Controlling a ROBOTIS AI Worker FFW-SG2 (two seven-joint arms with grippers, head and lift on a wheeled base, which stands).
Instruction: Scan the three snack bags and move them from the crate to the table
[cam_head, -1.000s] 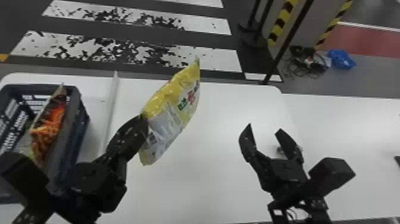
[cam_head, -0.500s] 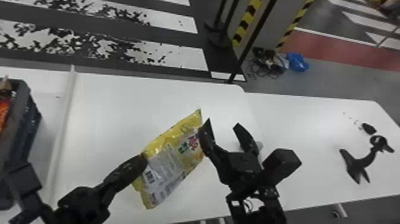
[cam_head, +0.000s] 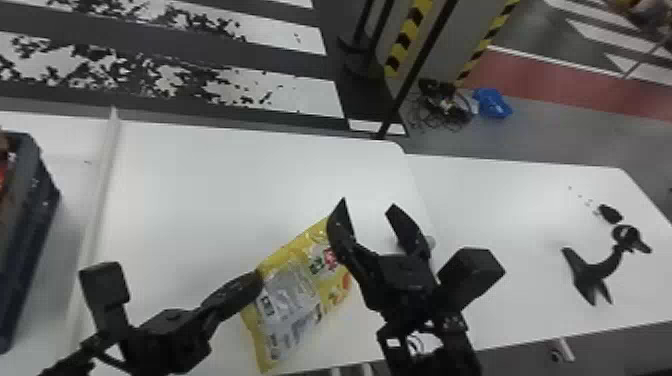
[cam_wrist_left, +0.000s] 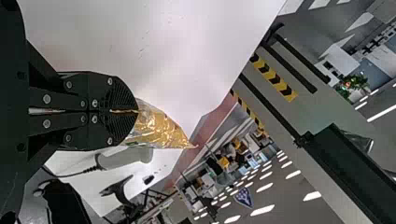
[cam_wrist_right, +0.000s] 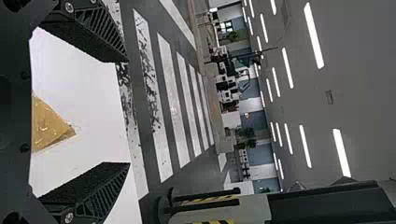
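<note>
The left fingers (cam_head: 235, 292) pinch the bag (cam_head: 295, 295) by its left side, its long axis slanting away rightward, far end near the spread right fingers (cam_head: 341, 232).

A smooth white counter (cam_head: 240, 180) carries a dark blue plastic crate (cam_head: 31, 220) at nine o'clock in the head view; toward three o'clock stands a curved black stand (cam_head: 590, 271), a small dark oval piece (cam_head: 610, 213) near it.
</note>
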